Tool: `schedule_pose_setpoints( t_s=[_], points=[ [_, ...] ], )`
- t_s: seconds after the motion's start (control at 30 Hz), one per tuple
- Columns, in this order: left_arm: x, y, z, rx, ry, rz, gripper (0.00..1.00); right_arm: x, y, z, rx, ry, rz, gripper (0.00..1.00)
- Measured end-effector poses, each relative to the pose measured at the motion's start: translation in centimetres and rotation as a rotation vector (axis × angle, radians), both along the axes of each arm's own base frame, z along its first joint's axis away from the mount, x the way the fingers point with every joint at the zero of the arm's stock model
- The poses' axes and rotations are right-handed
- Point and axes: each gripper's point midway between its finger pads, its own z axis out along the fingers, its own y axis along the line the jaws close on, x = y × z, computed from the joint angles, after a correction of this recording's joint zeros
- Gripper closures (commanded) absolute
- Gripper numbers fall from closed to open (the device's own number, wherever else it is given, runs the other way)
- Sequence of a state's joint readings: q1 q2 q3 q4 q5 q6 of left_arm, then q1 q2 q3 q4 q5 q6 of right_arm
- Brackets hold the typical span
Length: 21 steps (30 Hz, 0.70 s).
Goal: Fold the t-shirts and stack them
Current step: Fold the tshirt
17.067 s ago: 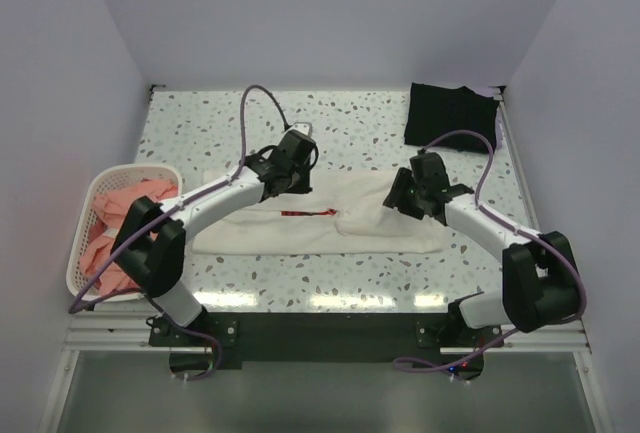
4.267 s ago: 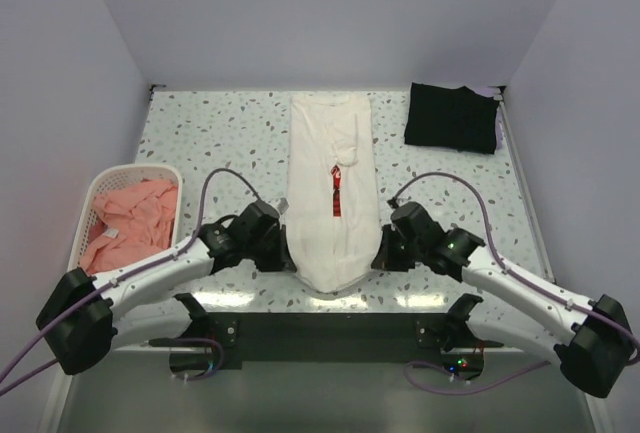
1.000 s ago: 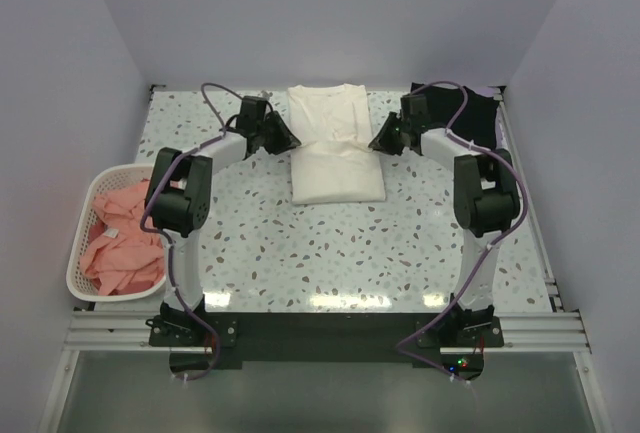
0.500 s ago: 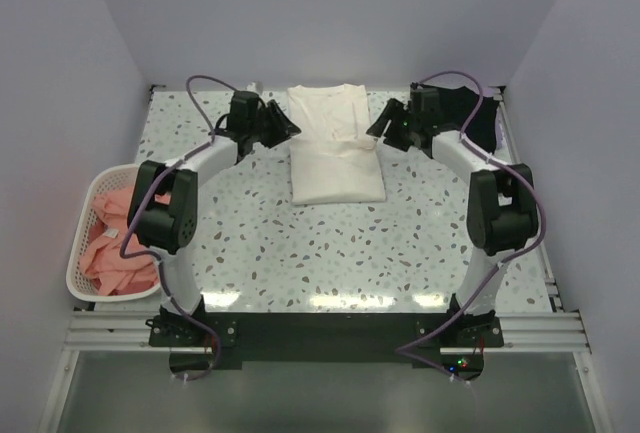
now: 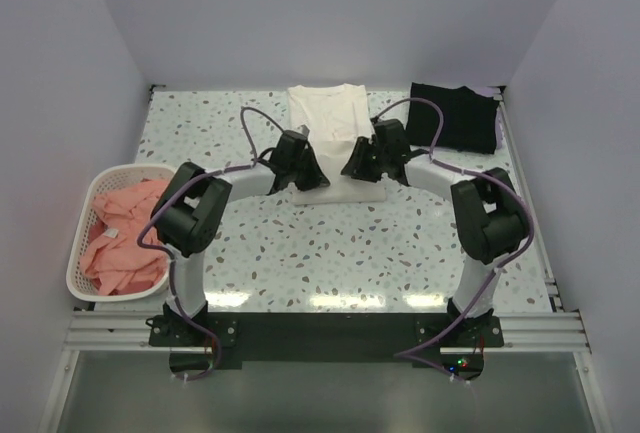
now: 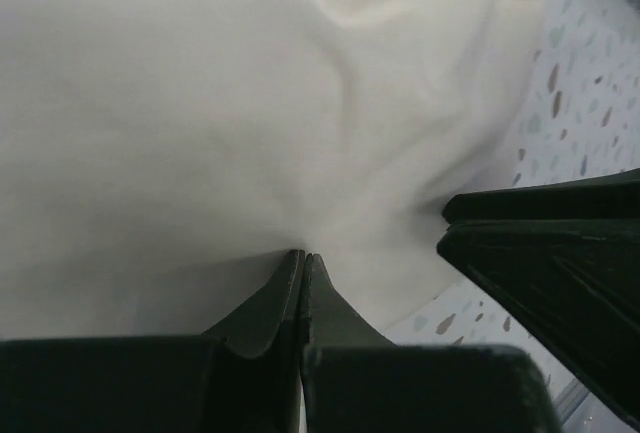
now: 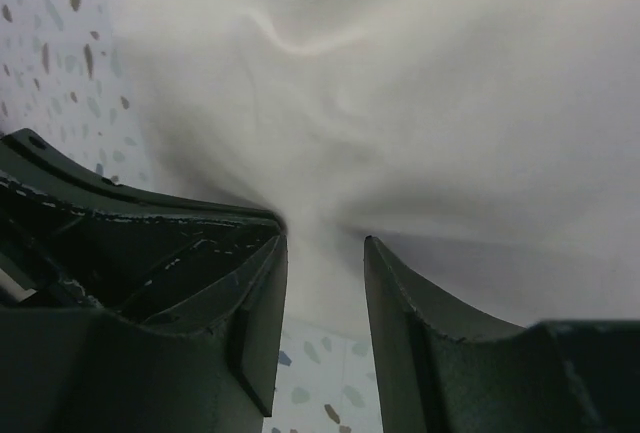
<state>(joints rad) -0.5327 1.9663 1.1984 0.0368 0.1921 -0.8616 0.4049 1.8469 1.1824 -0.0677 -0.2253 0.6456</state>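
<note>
Salmon-pink t-shirts [image 5: 125, 238]: heaped in the white lattice basket [image 5: 75, 243], at the counter's [image 5: 300, 243] left edge.
Left end effector [image 6: 303, 256]: fingers pressed together — tips against white cloth.
White t-shirt [image 5: 328, 118]: folded, centre-far on the counter.
Right end effector [image 7: 322, 238]: jaws narrowly apart — white cloth at the gap.
Black t-shirt [image 5: 455, 116]: folded, far-right corner.

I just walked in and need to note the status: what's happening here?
Both arms are working on the folded white t-shirt at the far middle of the table. The left gripper is shut with its tips against the shirt's near edge; whether it pinches cloth is unclear. The right gripper is open with cloth between its fingers. A folded black t-shirt lies in the far right corner, and salmon-pink shirts wait in the basket on the left.
</note>
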Motion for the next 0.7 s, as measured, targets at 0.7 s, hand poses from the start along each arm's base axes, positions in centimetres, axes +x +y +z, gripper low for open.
schedule_pose_setpoints(
  t_s=[0.7],
  points=[
    [-7.9, 2.4, -3.2, -0.01, 0.056, 0.023, 1.0, -7.3, -3.3, -5.1, -0.025, 0.069, -0.03, 0.59]
  ],
)
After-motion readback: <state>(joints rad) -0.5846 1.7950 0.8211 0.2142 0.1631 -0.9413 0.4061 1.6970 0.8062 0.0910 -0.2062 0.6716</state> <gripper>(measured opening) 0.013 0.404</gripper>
